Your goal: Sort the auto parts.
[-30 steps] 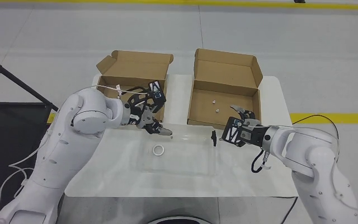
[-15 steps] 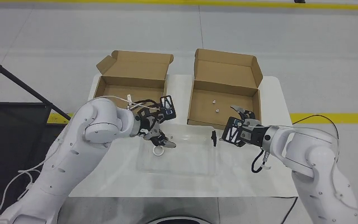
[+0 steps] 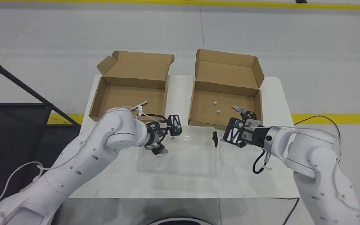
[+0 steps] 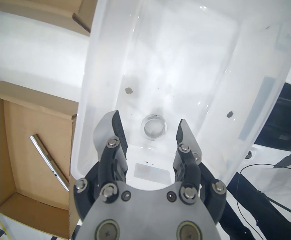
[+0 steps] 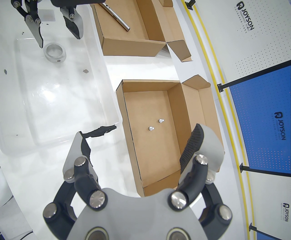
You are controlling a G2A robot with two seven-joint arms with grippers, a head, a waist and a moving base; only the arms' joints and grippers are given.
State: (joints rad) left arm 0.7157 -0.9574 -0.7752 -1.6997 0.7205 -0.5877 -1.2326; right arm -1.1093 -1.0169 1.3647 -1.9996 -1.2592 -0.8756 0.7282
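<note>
A silver metal ring [image 4: 142, 130] [image 5: 54, 58] lies on the floor of a clear plastic tray [image 3: 188, 163] [image 4: 91, 68] [image 5: 56, 102]. My left gripper [image 3: 159, 148] [image 4: 149, 118] [image 5: 59, 41] hangs open over the tray, well above the ring, not touching. My right gripper [image 3: 238, 118] [image 5: 139, 131] stands open and empty at the near corner of the right cardboard box [image 3: 197, 112] [image 5: 127, 127]. Two small bolts [image 5: 151, 128] [image 3: 214, 103] lie in that box. A metal rod [image 4: 48, 162] [image 5: 117, 17] lies in the left box [image 3: 107, 93].
A black jagged scrap [image 3: 214, 138] [image 5: 100, 130] lies on the white table between the tray's corner and the right box. Small dark specks [image 4: 129, 91] dot the tray floor. Both boxes have their lids folded back on the far side.
My left gripper has come down over the tray toward the ring, which it now covers in the top view. The right arm has not moved.
</note>
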